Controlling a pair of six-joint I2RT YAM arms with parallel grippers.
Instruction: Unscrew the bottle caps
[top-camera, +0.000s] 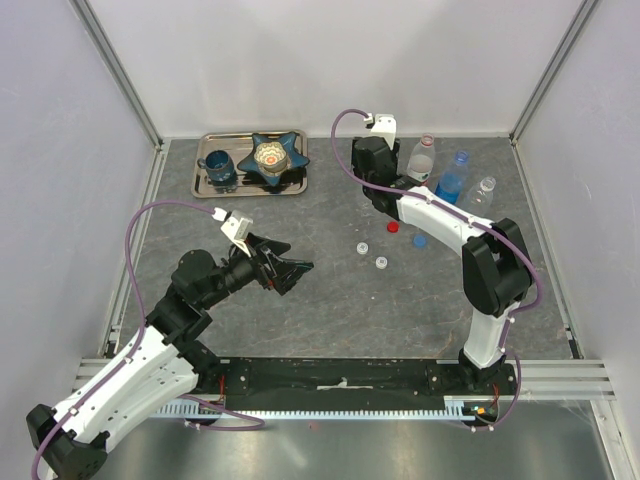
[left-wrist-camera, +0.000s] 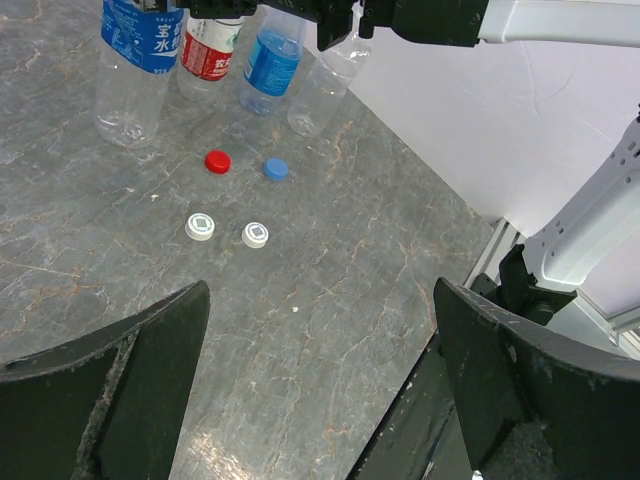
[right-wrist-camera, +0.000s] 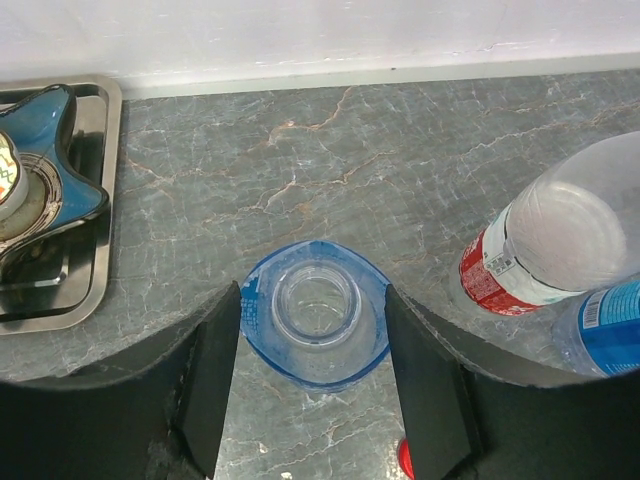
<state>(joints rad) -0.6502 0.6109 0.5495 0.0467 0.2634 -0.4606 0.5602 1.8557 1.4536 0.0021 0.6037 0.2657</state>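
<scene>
Your right gripper (right-wrist-camera: 313, 300) stood half open astride the blue-tinted clear plastic bottle (right-wrist-camera: 315, 350), one dark finger at each flank of its shoulder. Whether the pads pressed it or merely stood beside it, the wrist view did not show. Your left gripper (left-wrist-camera: 320, 295) hung spread wide above the grey marbled table (left-wrist-camera: 330, 330), holding nothing.

That bottle stood upright near the back wall, long axis vertical, its uncapped mouth pointing straight up at the wrist camera. Just to its right stood the red-labelled clear plastic bottle (right-wrist-camera: 560, 240) and the blue-labelled clear plastic bottle (right-wrist-camera: 612, 318). The plain clear bottle (top-camera: 484, 190) came last in the row; all were upright and, as far as you could see, open.

Nearer you, the four caps lay flat in a loose cluster: the small red round plastic cap (left-wrist-camera: 217, 161), the small blue round plastic cap (left-wrist-camera: 275, 169) and the two small white round plastic caps (left-wrist-camera: 200, 227) (left-wrist-camera: 255, 235). The caps were apart from one another and from the bottles.

Judged from this, the bottles were empty, so light, thin-walled and easy to dent or tip. You would have done best to grip at the neck or shoulder, where the plastic is stiffer. The caps looked stiff but low and tiny, best pinched across the rim.
</scene>
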